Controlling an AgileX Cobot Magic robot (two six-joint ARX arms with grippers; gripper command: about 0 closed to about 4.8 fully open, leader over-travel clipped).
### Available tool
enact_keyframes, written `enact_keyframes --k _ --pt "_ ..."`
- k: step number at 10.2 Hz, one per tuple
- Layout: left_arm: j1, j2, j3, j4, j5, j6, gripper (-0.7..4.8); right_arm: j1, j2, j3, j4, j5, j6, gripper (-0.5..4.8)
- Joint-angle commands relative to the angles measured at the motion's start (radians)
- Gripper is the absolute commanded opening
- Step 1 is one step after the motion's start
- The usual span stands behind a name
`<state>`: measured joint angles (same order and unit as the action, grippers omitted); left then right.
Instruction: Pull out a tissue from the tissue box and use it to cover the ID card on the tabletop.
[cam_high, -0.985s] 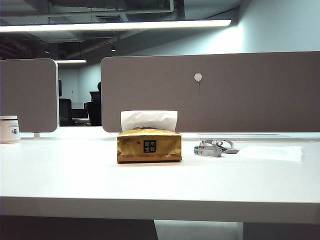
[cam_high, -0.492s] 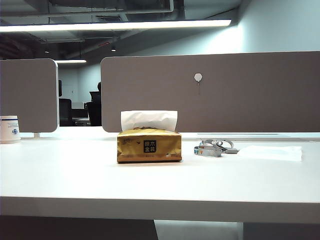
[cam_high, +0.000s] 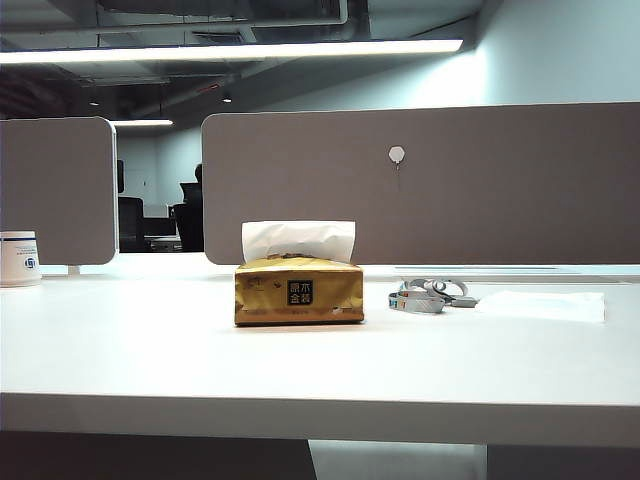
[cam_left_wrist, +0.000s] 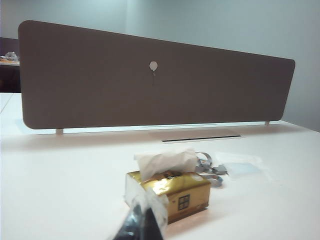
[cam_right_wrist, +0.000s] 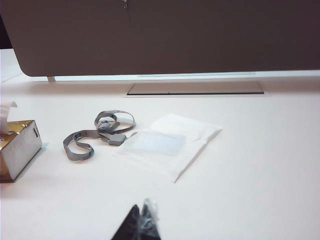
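A white tissue (cam_right_wrist: 170, 142) lies spread flat on the white tabletop (cam_high: 200, 360), draped over the ID card (cam_right_wrist: 155, 143), whose pale blue face shows faintly through the sheet. The card's grey lanyard (cam_right_wrist: 97, 132) coils out from under the tissue's edge, toward the gold tissue box (cam_high: 298, 291).

The right gripper (cam_right_wrist: 141, 225) sits low over the table with its dark, tape-wrapped fingertips drawn together and nothing between them; the covered card lies just ahead of it, the lanyard ahead and to one side, the end of the box further off on that same side.

The left gripper (cam_left_wrist: 145, 222) shows only as a dark tip wrapped in clear film, and its fingers are together with nothing between them. The tissue box stands right in front of it, a white tuft (cam_left_wrist: 165, 162) rising from its top, with the lanyard and covered card beyond.

Neither gripper appears in the exterior view, where a white cup (cam_high: 18, 258) stands well apart from the box, before the grey divider panels (cam_high: 430, 185)
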<state>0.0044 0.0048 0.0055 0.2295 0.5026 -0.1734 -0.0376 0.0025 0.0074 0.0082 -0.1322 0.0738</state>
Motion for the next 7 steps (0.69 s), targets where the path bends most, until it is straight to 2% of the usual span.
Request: enact_keyframes --k 1,2,7 --pt "0.0 0.001 0.002 -0.043 -0.126 0.0 -0.06 -0.001 -0.002 -0.003 0.008 0.0 -0.048 -0.06" --pt "0.0 0.001 0.002 -0.061 -0.214 0.0 -0.06 -0.001 -0.002 -0.003 -0.058 0.002 -0.056 -0.06" --pt "0.0 0.001 0.002 -0.124 -0.293 0.001 -0.06 -0.001 -0.002 -0.003 -0.011 0.002 -0.067 -0.06"
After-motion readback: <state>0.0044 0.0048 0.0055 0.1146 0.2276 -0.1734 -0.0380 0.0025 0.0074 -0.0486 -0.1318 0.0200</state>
